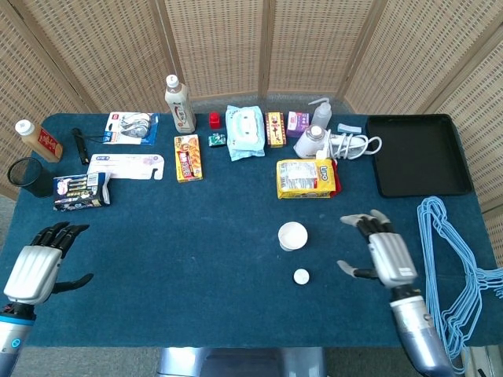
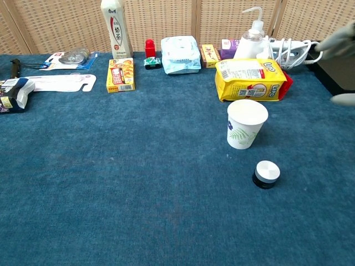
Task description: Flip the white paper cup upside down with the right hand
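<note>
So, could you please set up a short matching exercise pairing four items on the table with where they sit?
Things:
1. white paper cup
2. black tray
3. small round cap
4. blue hangers

Places:
A. far right corner of the table
B. right edge, outside the right hand
C. upright, just in front of the yellow packet
D. nearer the front edge than the cup

Pairs: 1-C, 2-A, 3-D, 4-B
</note>
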Robot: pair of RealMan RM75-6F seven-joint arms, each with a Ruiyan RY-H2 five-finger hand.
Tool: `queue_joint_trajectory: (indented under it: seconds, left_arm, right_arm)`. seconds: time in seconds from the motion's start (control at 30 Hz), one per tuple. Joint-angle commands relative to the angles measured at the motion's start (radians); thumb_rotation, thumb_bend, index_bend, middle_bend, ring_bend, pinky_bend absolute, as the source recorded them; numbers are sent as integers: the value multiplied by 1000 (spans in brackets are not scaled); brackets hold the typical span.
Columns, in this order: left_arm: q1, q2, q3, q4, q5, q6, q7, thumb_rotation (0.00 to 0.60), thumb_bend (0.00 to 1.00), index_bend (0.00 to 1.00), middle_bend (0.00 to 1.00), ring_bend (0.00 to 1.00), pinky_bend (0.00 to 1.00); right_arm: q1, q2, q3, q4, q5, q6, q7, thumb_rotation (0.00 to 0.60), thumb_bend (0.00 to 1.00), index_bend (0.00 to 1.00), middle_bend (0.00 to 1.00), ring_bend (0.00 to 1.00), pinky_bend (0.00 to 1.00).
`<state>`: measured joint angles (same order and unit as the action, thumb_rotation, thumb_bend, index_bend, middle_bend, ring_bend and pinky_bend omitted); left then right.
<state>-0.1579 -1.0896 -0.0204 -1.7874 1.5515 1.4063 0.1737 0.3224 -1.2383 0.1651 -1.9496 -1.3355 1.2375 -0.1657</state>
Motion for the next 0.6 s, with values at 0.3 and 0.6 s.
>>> queue_joint_trajectory:
  seconds: [0.3, 0.6]
  left_arm:
    - [-20, 15, -12, -15, -15, -18, 7, 427, 141, 159, 253, 154, 183]
    - [-28, 9, -11, -4, -25, -31, 0, 431, 142, 158, 253, 154, 183]
  right_arm:
    - [176, -111, 64, -13, 215, -150, -151, 543, 246, 225, 217, 166, 83]
    - [259, -179, 64, 26, 350, -163, -286, 544, 246, 220, 199, 151, 82]
